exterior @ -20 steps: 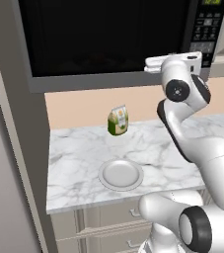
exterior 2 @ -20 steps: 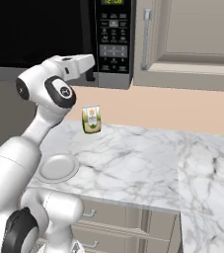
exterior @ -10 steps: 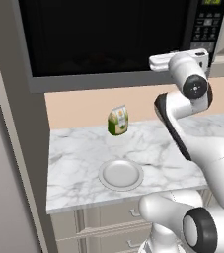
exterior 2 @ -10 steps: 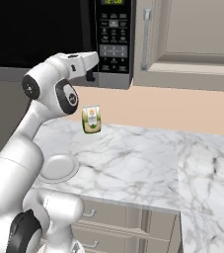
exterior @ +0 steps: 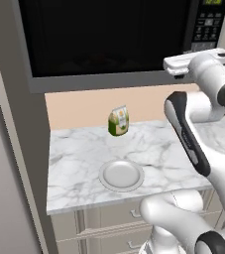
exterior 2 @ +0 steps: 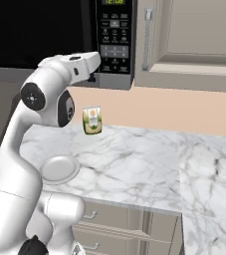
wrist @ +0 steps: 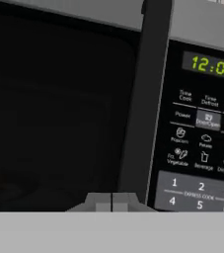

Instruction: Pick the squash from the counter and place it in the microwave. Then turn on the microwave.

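black glass of the microwave door is seen closed; the squash cannot be made out on the counter and is judged to be inside. the gripper, fingers pressed together and empty, is held near the handle and button panel. switching on remains.
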